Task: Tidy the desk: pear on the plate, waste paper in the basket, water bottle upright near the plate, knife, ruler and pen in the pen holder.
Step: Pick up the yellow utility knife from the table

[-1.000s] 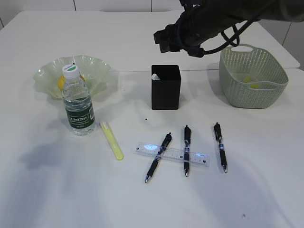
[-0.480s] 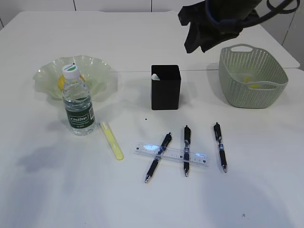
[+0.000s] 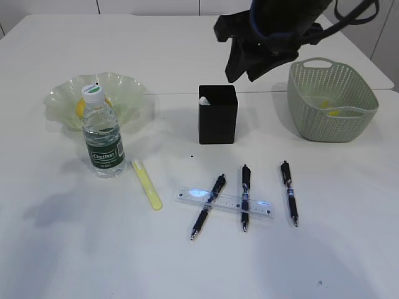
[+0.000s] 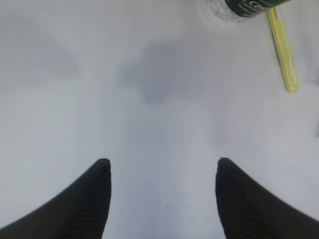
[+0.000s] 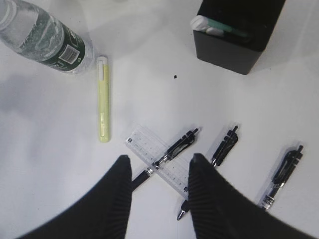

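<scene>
Ruler point(image 3: 225, 202) lies lower centre of the frame under two pens; right tool point(image 5: 158, 172) hangs part-open and empty, left tool point(image 4: 162, 172) wide, empty.

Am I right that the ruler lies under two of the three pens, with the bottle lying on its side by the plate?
Not quite: the bottle stands upright by the plate, as the exterior view shows. The ruler does lie under two pens.

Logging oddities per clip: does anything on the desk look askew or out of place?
Yes: the ruler lies under two crossing pens. A third pen and the yellow knife lie loose too. Nothing looks spilled or damaged.
</scene>
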